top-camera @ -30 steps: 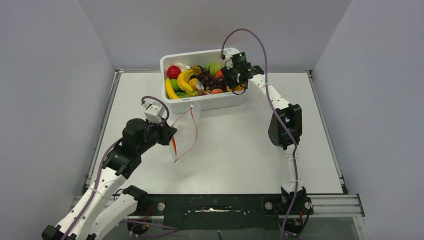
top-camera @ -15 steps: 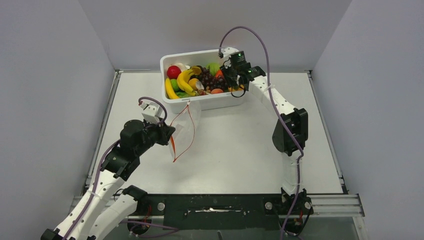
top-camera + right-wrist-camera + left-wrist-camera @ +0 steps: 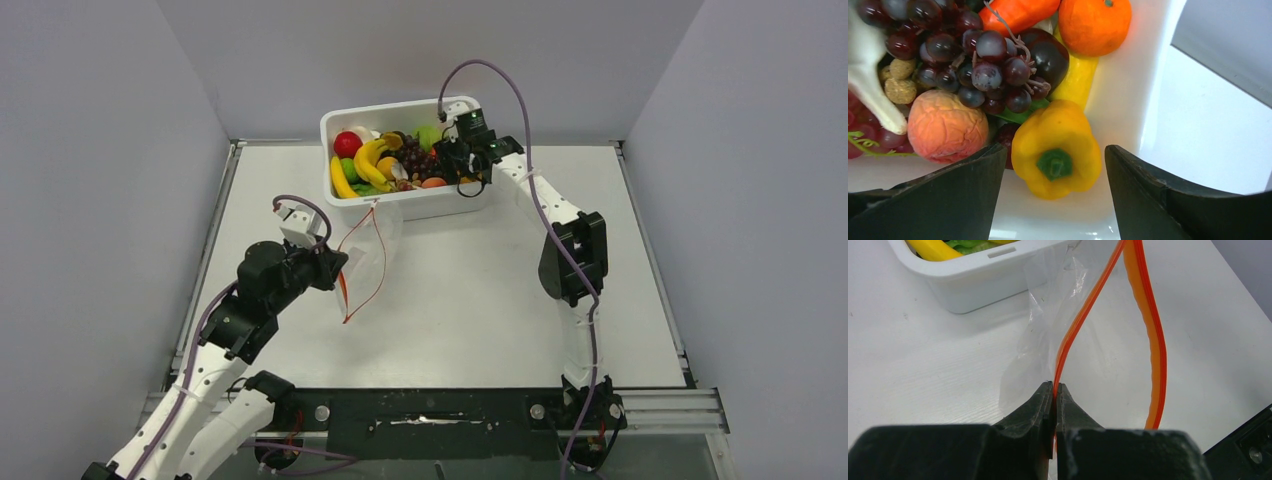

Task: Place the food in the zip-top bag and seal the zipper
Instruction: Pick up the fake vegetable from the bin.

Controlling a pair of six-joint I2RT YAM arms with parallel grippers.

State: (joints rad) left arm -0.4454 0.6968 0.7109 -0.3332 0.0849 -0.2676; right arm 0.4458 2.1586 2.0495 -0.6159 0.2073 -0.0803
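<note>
Right wrist view is showing the right gripper [image 3: 1054,172] hovering, fingers spread wide either side of the yellow pepper [image 3: 1055,135] at lower centre, in the tub [image 3: 1148,85]; being glossy, it may be squirting out. Meanwhile the left gripper [image 3: 1054,390] is pinching the zipper [image 3: 1083,315] (bag [image 3: 1040,340] mouth only partly open), risking a snag.

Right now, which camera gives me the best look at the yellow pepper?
Right wrist: the yellow pepper sits large and unobstructed between the fingers of the open right hand. In the top external view that hand largely hides it; left wrist misses it.
</note>
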